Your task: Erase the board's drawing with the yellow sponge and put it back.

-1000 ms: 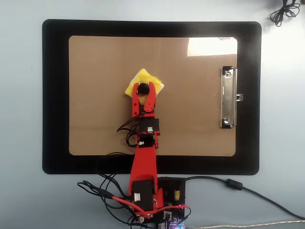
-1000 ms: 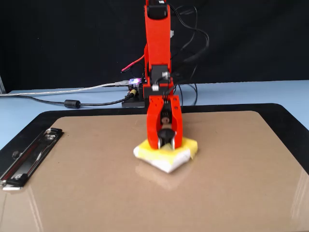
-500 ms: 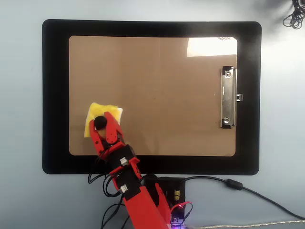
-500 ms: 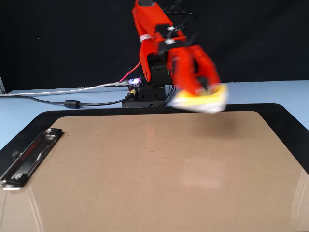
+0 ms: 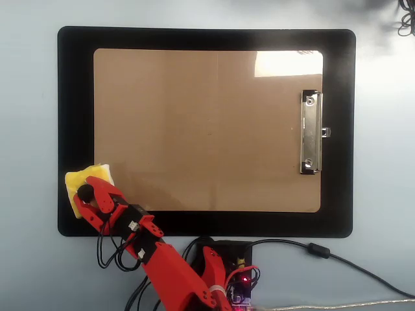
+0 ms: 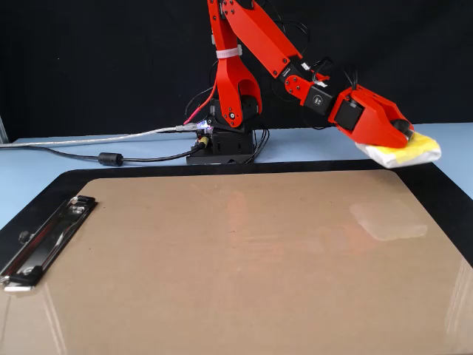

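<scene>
My tool [image 5: 83,192] is clenched on the knob of the yellow sponge [image 5: 87,176], which I am carrying off the board [image 5: 207,129] toward 8 o'clock in the overhead view, over the black mat [image 5: 74,129]. I see no drawing on the board, so wiping looks done. Next I must lower the sponge onto its resting spot and let go.

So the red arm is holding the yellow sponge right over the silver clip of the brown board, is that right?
Not quite. The gripper holds the yellow sponge, but over the black mat at the board's corner farthest from the silver clip, as the overhead view shows.
</scene>
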